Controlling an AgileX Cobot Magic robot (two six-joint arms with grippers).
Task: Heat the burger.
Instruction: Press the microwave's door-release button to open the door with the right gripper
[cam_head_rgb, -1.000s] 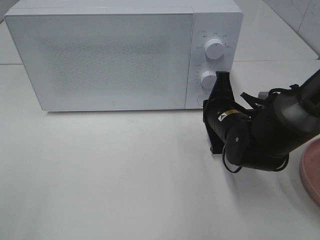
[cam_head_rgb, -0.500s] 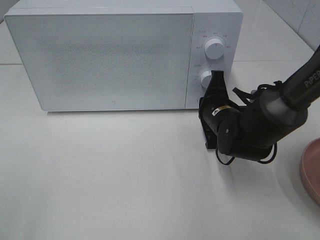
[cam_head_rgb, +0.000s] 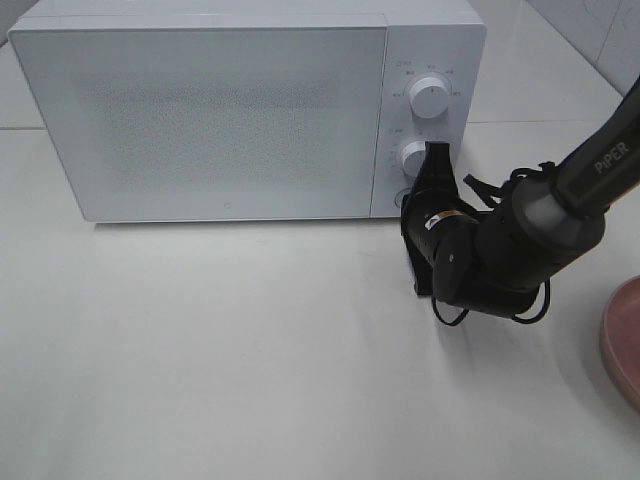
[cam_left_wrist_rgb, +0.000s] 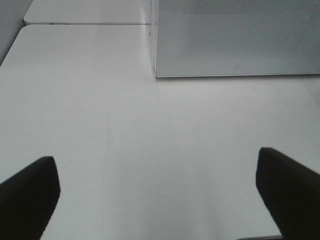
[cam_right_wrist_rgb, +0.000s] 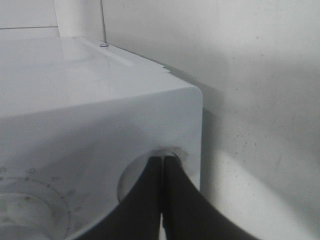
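The burger is out of view in every frame. The white microwave (cam_head_rgb: 230, 120) stands at the back with its door closed. My right gripper (cam_head_rgb: 408, 200) is shut, and its joined tips press against the round button (cam_right_wrist_rgb: 150, 167) at the bottom of the control panel, seen close up in the right wrist view with the right gripper (cam_right_wrist_rgb: 162, 160) on it. In the left wrist view my left gripper (cam_left_wrist_rgb: 156, 160) is open over bare tabletop, with nothing between its dark fingers (cam_left_wrist_rgb: 30, 195), and the microwave's front (cam_left_wrist_rgb: 235, 40) lies ahead of it.
Two white knobs (cam_head_rgb: 429, 95) (cam_head_rgb: 413, 155) sit above the button on the panel. A round pink plate (cam_head_rgb: 622, 340) shows partly at the right edge. The right arm (cam_head_rgb: 530, 240) stretches over the table on the right side.
The right arm has shifted slightly left, toward the control panel, bringing the shut tips onto the bottom button. The microwave door stays closed.
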